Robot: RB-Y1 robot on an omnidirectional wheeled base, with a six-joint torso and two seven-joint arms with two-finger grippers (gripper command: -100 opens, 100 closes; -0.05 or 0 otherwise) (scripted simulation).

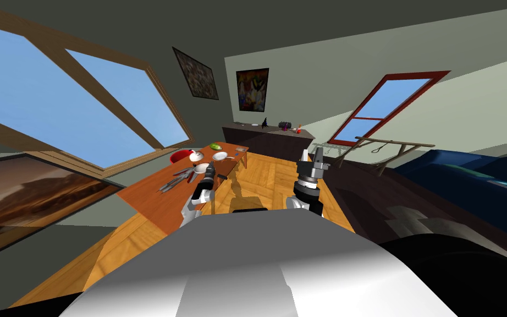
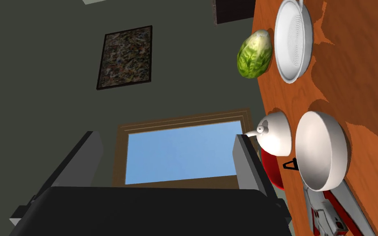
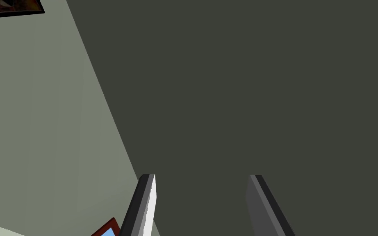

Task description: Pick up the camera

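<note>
Heads up, the camera itself is your first problem: you can't really pick it out from here. My guess is it's somewhere in the clutter on the wooden table (image 1: 153,201), but nothing there clearly reads as a camera. There's a small black thing (image 2: 289,164) tucked between the white bowl (image 2: 321,151) and the red bowl (image 2: 273,174), way too small to call. So risk number one is committing to the wrong object.

The closest hand is your left gripper (image 2: 165,138), sitting by the table's edge with the fingers spread wide and nothing between them. It's aimed along the table toward the window wall, not down at the tabletop. If you just drive forward, I'd expect you to slide past everything and close on air. Tilt the wrist toward the tabletop before you go anywhere.

Risk two is the crowding. The white teapot (image 2: 274,135) is just beside one of your fingers, pressed up against both bowls, and a grey and red tool (image 2: 327,211) lies right next to the gripper body. A sloppy sideways swing would likely shove the teapot into the bowls. Further along, a green leafy head (image 2: 254,55) sits at the very edge beside a white pan (image 2: 294,41). It's round, so one nudge and I'd bet it rolls off.

Your right gripper (image 3: 202,176) is raised away from the table with its fingers apart and empty. Leave it parked.
</note>
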